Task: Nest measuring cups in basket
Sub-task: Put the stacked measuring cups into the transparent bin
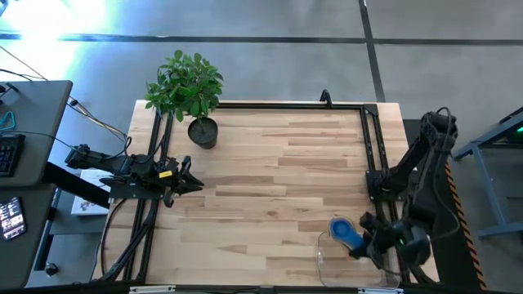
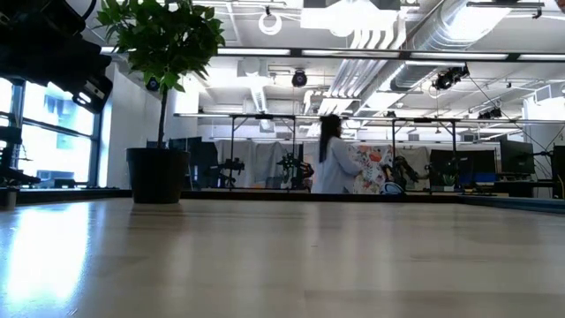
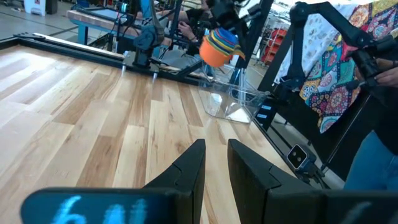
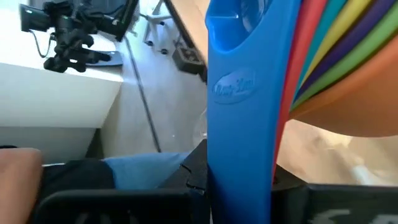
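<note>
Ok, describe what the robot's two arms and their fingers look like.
Both arms are dark and jointed. The left arm carries a small yellow label and black cables trailing off the table edge. Its fingers are flat, black, tapered blades. The right arm is black, with a small green light near its wrist.

Right in front of my wrist stands the broad blue plastic handle of a measuring cup, upright, with raised lettering on it. Fanned beside it are the stacked handles and bowls of more plastic measuring cups in red, yellow, green, purple and orange. Beyond lie a grey floor, a white surface and a black camera mount.
</note>
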Motion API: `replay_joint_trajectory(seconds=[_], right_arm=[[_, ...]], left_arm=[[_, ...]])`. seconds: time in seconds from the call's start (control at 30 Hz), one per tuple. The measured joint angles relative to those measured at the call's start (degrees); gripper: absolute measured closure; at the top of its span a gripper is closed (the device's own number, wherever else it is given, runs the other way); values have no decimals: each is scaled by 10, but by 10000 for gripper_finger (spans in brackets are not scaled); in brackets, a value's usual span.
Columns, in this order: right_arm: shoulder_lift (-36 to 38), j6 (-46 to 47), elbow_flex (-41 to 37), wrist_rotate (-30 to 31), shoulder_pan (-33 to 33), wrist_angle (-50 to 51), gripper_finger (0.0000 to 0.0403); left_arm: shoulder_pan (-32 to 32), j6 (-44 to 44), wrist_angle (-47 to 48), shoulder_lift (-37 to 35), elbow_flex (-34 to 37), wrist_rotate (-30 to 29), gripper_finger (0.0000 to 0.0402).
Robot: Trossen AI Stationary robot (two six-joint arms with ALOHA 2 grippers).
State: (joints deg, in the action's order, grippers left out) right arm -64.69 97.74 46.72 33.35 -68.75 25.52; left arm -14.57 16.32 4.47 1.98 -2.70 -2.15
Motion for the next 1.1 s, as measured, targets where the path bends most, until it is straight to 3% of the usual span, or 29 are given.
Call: replay_joint_trajectory(seconds=[0.13,0.33,0.63,0.9,1.1], right_arm=[[-43,27,0,6,-20,-51,374],[-102,41,0,-53,-23,-120,374],[-177,76,0,-75,-23,-178,374],[-190,90,0,-103,2,-147,374],[-190,59,0,-159,28,-133,373]], left_arm=[[0,0,0,0,0,0,343],[0,0,0,0,0,0,343],[0,0,0,0,0,0,343],[0,0,0,0,0,0,343],[0,0,0,0,0,0,343]])
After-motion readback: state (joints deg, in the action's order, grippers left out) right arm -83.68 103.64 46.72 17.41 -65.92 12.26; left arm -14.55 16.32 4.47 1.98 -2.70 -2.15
